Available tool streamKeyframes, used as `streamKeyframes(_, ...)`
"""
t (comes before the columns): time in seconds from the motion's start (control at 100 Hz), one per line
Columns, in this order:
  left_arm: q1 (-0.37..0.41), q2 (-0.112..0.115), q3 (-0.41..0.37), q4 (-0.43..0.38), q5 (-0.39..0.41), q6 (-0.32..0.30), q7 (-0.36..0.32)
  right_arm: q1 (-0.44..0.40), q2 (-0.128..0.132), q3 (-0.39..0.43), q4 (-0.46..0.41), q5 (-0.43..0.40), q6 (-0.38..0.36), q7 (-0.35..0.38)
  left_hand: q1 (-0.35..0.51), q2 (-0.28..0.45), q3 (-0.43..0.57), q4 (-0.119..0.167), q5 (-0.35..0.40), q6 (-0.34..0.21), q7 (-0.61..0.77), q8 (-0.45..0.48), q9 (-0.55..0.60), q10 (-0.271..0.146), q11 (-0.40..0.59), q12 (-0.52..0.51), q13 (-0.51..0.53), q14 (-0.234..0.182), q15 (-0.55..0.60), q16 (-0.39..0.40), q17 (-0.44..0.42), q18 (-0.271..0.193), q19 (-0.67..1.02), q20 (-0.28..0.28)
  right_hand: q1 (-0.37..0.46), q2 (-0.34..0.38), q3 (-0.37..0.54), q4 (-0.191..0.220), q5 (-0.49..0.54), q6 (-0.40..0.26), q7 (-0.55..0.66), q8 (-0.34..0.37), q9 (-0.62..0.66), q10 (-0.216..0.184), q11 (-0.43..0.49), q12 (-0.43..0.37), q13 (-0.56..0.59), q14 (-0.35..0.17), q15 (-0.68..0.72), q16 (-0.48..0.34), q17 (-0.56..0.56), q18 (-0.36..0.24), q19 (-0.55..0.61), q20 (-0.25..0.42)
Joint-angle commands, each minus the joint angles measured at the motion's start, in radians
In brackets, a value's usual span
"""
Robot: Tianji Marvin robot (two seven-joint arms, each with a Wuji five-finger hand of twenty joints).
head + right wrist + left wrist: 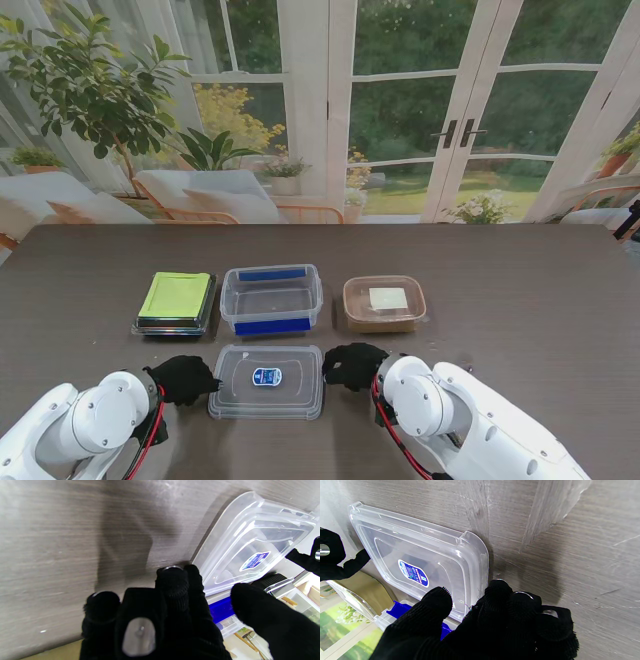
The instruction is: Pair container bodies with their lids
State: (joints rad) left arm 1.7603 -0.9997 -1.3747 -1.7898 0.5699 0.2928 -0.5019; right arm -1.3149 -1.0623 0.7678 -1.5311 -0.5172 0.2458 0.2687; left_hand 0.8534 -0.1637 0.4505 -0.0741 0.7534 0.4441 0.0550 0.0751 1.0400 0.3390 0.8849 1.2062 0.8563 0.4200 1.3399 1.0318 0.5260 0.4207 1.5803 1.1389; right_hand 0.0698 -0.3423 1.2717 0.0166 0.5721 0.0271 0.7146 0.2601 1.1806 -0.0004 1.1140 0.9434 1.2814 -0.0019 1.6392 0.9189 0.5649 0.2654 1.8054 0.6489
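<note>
Stand view: hands flanking clear lid (266, 381).

Table (520, 290): dark grey wood-grain top spanning the full view. Beyond its far edge, white-framed glass doors (455, 110) with dark handles admit daylight from a green garden. A leafy potted tree (95, 85) stands far left, beside what appear to be cushioned lounge chairs (215, 195).

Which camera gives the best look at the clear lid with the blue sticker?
The stand view: it shows the whole clear lid flat on the table, between the left hand and right hand, nearer to me than the open blue-clipped container. The two wrist views show it larger, but partly hidden behind fingers.
</note>
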Motion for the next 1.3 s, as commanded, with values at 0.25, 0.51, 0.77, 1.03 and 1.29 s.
streamKeyframes(0.25, 0.050, -0.014, -0.019, -0.041, -0.018, -0.011, -0.011, -0.019, -0.016, -0.005, 0.008, 0.067, -0.010, 0.013, 0.000, 0.029, -0.014, 0.006, 0.070, -0.119, 0.036, 0.023, 0.026, 0.033, 0.024, 0.027, 0.022, 0.041, 0.078, 0.020, 0.000, -0.008, 0.012, 0.013, -0.039, 0.020, -0.007, 0.028, -0.036, -0.011, -0.061, -0.025, 0.036, -0.005, 0.039, 0.014, 0.034, -0.040, 0.055, 0.007, 0.603, -0.012, 0.102, -0.012)
streamKeyframes(0.51, 0.077, -0.019, -0.040, -0.068, -0.019, -0.019, 0.005, -0.037, -0.022, 0.018, -0.006, 0.122, -0.019, 0.006, 0.000, 0.029, -0.012, 0.006, 0.067, -0.112, 0.035, 0.023, 0.025, 0.036, 0.018, 0.026, 0.019, 0.044, 0.073, 0.020, -0.012, -0.006, 0.002, 0.016, -0.032, 0.016, 0.001, 0.025, -0.036, -0.010, -0.058, -0.024, 0.029, 0.000, 0.040, 0.014, 0.033, -0.030, 0.051, 0.003, 0.594, -0.003, 0.095, -0.014)
streamKeyframes(0.77, 0.092, -0.021, -0.059, -0.085, -0.017, -0.026, 0.014, -0.068, -0.030, 0.052, -0.028, 0.171, -0.032, -0.010, 0.001, 0.028, -0.012, 0.005, 0.065, -0.107, 0.034, 0.023, 0.022, 0.040, 0.007, 0.022, 0.013, 0.049, 0.062, 0.020, -0.025, -0.005, -0.012, 0.017, -0.026, 0.011, 0.010, 0.020, -0.034, -0.008, -0.056, -0.024, 0.022, 0.006, 0.042, 0.013, 0.033, -0.017, 0.047, -0.001, 0.579, 0.009, 0.087, -0.012)
streamKeyframes(1.03, 0.102, -0.022, -0.070, -0.093, -0.015, -0.028, 0.015, -0.089, -0.036, 0.074, -0.045, 0.211, -0.040, -0.023, 0.002, 0.029, -0.012, 0.005, 0.066, -0.101, 0.034, 0.023, 0.020, 0.045, -0.004, 0.017, 0.005, 0.058, 0.049, 0.019, -0.038, -0.002, -0.026, 0.016, -0.020, 0.006, 0.016, 0.013, -0.036, -0.005, -0.054, -0.023, 0.010, 0.012, 0.042, 0.012, 0.032, -0.013, 0.044, -0.005, 0.561, 0.017, 0.079, -0.007)
streamKeyframes(1.29, 0.115, -0.022, -0.086, -0.115, -0.011, -0.036, 0.009, -0.106, -0.037, 0.095, -0.071, 0.219, -0.038, -0.031, 0.002, 0.030, -0.014, 0.004, 0.063, -0.098, 0.033, 0.023, 0.019, 0.047, -0.009, 0.016, 0.004, 0.060, 0.045, 0.021, -0.043, 0.001, -0.032, 0.016, -0.019, 0.006, 0.018, 0.009, -0.036, -0.006, -0.054, -0.023, 0.005, 0.013, 0.042, 0.010, 0.033, -0.009, 0.040, -0.008, 0.552, 0.021, 0.075, -0.002)
